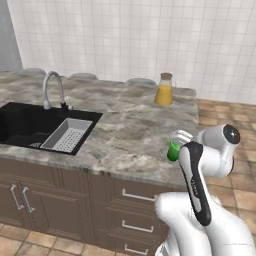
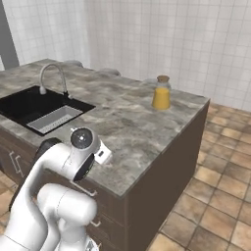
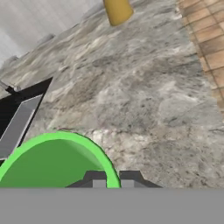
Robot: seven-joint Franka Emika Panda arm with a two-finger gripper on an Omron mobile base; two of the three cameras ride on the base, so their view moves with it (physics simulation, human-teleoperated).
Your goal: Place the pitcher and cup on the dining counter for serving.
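While the arm is folding up in front of the worktop (image 1: 125, 130), the gripper (image 3: 112, 177) is holding the cup (image 3: 57, 162) above the worktop's near edge, toward its right end. In the hand view the cup's bright green rim is curving up right against the two dark fingertips (image 3: 97, 178), which are sitting on its rim, one just beside the other, so the gripper is looking clamped on the cup. In the left base view the cup (image 1: 173, 151) is showing as a small green patch beside the white hand, over the near edge.

The pitcher (image 1: 164, 90) is standing upright near the worktop's far right corner, well apart from the cup, with orange juice in its lower part and a brown cork lid on top. In the right base view the pitcher (image 2: 161, 93) is sitting close to the far edge, just in from the right end.

A black sink (image 1: 30, 125) is lying toward the worktop's left end, with a curved tap (image 1: 52, 87) behind it and a grey tray (image 1: 67, 135) in its right side.
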